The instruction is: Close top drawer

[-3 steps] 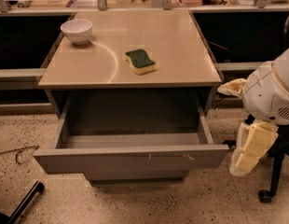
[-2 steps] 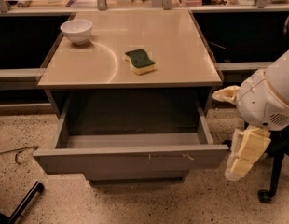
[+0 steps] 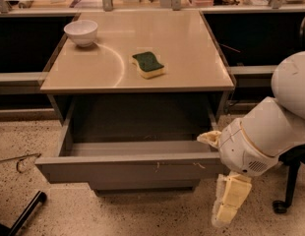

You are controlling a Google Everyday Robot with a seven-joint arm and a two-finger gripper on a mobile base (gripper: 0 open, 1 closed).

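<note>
My claw (image 3: 212, 180) hangs spread wide at the right end of the wide grey metal top drawer (image 3: 128, 170), which stands pulled out beneath the beige table (image 3: 192, 58). One finger (image 3: 209, 138) sits at the drawer's front right corner; the other points floorward.

I see the top drawer (image 3: 118, 168) in flat grey, with small white scratch marks near the upper edge of its front. The counter (image 3: 192, 58) is pale tan with a faint light arc across it. A white bowl (image 3: 81, 32) sits at its back left corner. The sponge (image 3: 148, 64) near the middle is dark green over yellow. My cream-yellow claw (image 3: 230, 193) hangs below the front right corner, on a white arm (image 3: 265, 132). The floor (image 3: 142, 215) is speckled beige.
</note>
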